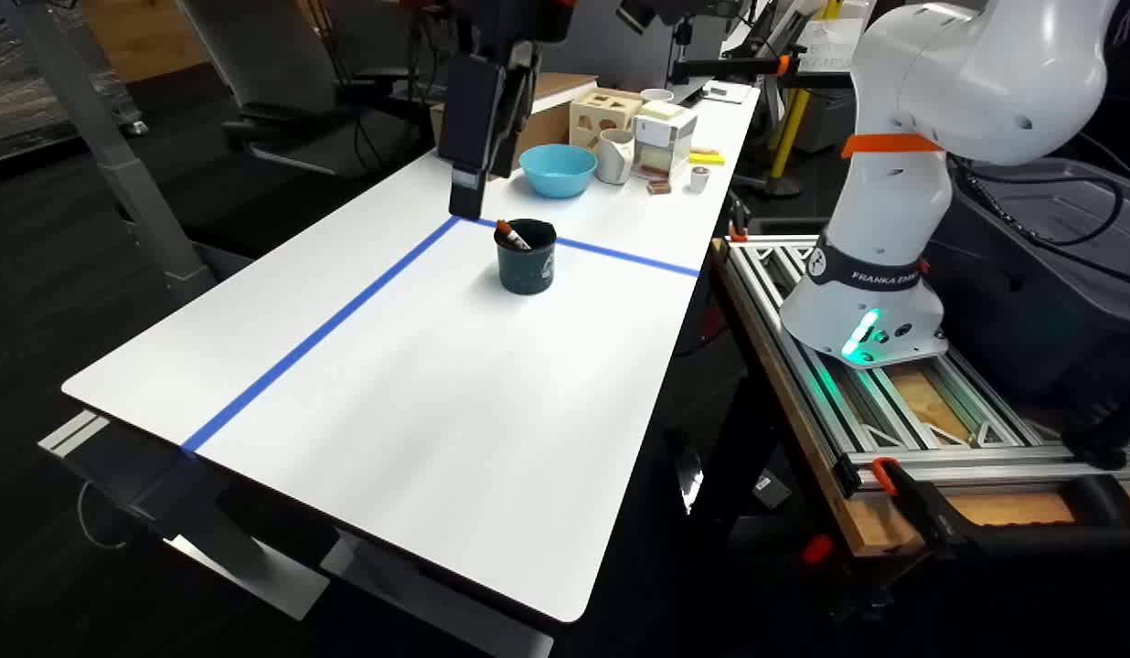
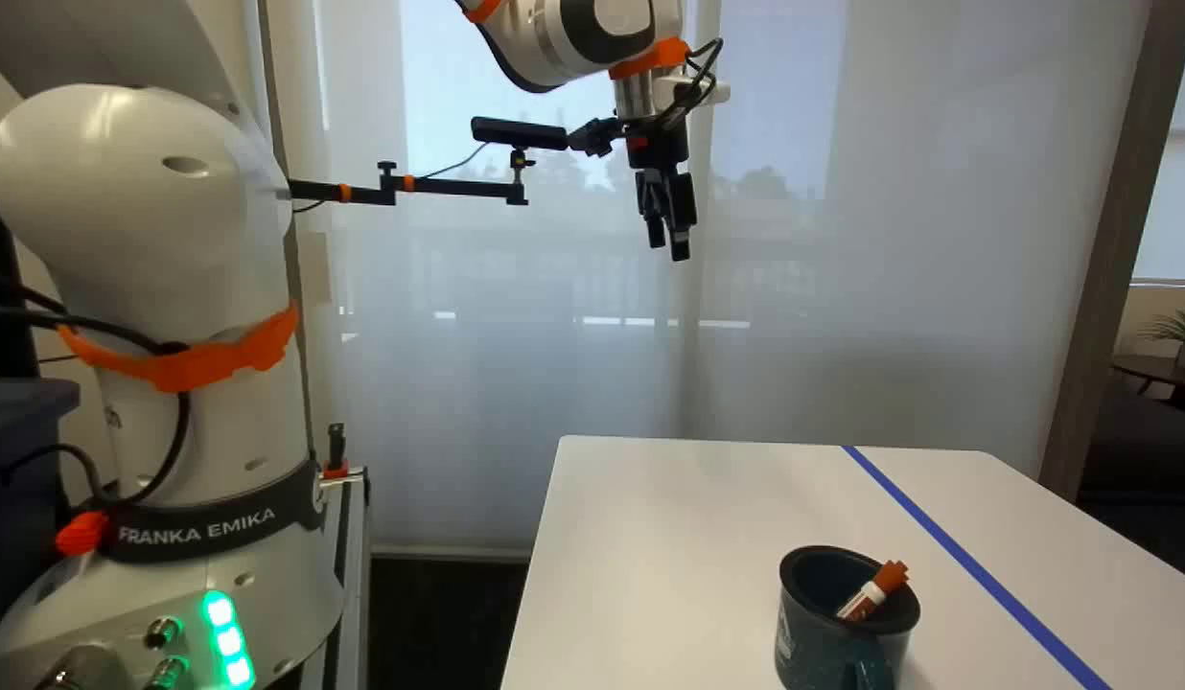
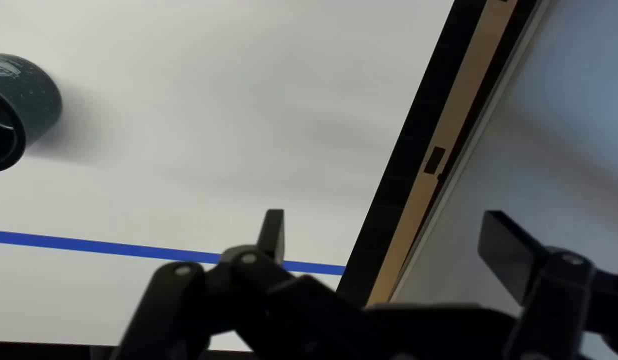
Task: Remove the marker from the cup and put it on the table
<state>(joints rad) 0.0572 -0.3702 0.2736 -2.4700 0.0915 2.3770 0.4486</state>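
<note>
The marker (image 1: 513, 236) is reddish-brown with a white band. It leans inside the dark teal cup (image 1: 527, 270), its end sticking out over the rim. In an exterior view the marker (image 2: 873, 590) and the cup (image 2: 823, 632) stand near the bottom edge. The cup is upright on the white table (image 1: 455, 411). In the wrist view the cup (image 3: 36, 100) is cut off at the left edge, with the marker mostly out of view. My gripper (image 3: 384, 235) is open and empty, its fingers wide apart. In both exterior views the gripper (image 2: 668, 241) hangs above table height, away from the cup.
Blue tape lines (image 1: 327, 327) cross the table. A light-blue bowl (image 1: 559, 172), a white mug (image 1: 614, 157), a wooden shape box (image 1: 603, 117), a clear box (image 1: 664, 137) and small items stand farther along the table. The table's edge and a pale blind (image 3: 549, 150) show in the wrist view.
</note>
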